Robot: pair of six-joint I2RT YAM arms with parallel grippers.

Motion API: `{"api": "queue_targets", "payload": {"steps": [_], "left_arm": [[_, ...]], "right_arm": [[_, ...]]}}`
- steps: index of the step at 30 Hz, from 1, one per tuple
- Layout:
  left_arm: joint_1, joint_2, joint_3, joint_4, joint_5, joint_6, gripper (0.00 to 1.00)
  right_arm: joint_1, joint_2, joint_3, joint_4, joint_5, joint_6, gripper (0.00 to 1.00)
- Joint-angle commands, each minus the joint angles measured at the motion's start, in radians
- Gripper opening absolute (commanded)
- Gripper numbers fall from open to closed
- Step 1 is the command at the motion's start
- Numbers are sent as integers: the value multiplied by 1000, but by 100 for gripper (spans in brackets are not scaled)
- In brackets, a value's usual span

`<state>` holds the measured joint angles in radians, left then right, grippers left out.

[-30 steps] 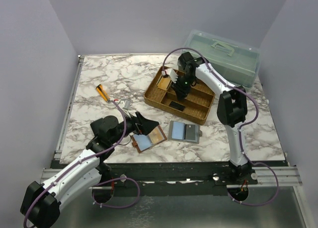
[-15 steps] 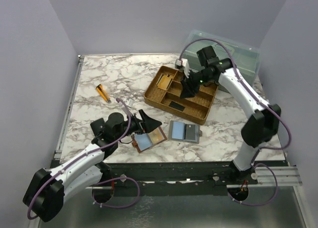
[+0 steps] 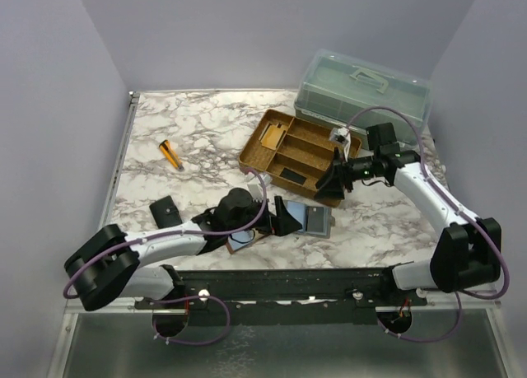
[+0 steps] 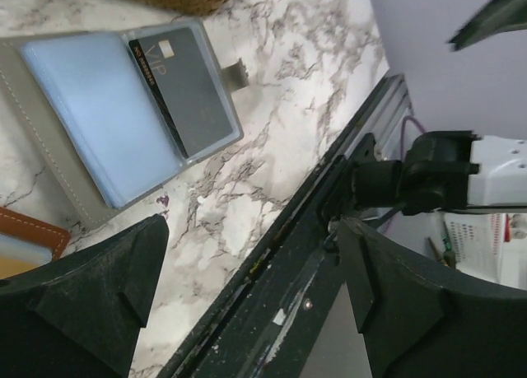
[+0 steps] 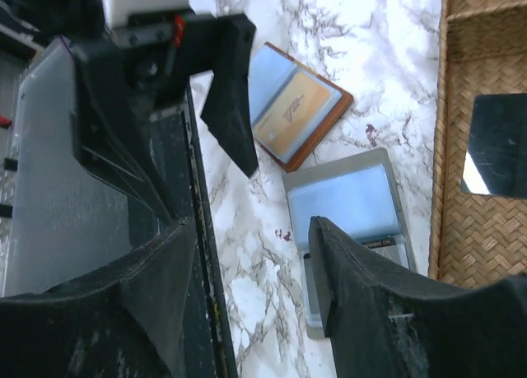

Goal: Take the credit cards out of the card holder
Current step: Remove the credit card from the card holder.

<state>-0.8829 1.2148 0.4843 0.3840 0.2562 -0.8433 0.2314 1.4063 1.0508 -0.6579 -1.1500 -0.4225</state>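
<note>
Both claws spread wide, empty: left claw [image 4: 255,271] hovers by grey folder [image 4: 123,106]; right claw [image 5: 255,263] above marble table [image 5: 255,333]. Just beside the folder lies the card holder [image 5: 296,119], open flat, card showing inside.

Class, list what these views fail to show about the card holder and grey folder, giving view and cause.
Top view: the left arm covers most of the card holder; its cards cannot be counted.
Left wrist view: only the holder's brown corner shows, cut off by the frame edge and a finger.
Right wrist view: print on the orange card is too small to read; a finger hides the grey folder's lower panel.
</note>
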Motion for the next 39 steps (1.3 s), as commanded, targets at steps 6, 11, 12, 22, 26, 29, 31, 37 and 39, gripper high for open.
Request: {"api": "queue_targets", "payload": {"steps": [6, 11, 12, 22, 26, 29, 31, 37, 39], "left_arm": [[-50, 208, 28, 187, -138, 65, 77], [-49, 154, 36, 24, -308, 119, 76], [-46, 130, 44, -39, -347, 146, 78], [126, 203, 129, -144, -70, 150, 84], [144, 281, 142, -88, -14, 125, 84], [163, 313, 124, -7, 40, 83, 83], [170, 328, 121, 21, 63, 65, 82], [181, 400, 107, 122, 130, -13, 74], [180, 420, 99, 160, 154, -40, 71]], "right_arm": [[-17, -63, -114, 84, 54, 19, 62], [-17, 53, -42, -163, 124, -163, 58], [-16, 70, -47, -183, 131, -199, 57], [85, 47, -206, 138, 353, -101, 53], [101, 58, -235, 182, 405, -87, 52], [105, 72, -237, 187, 405, -84, 52], [109, 82, -233, 187, 408, -84, 52], [117, 105, -230, 181, 406, -84, 51], [121, 110, -228, 181, 409, -84, 51]]}}
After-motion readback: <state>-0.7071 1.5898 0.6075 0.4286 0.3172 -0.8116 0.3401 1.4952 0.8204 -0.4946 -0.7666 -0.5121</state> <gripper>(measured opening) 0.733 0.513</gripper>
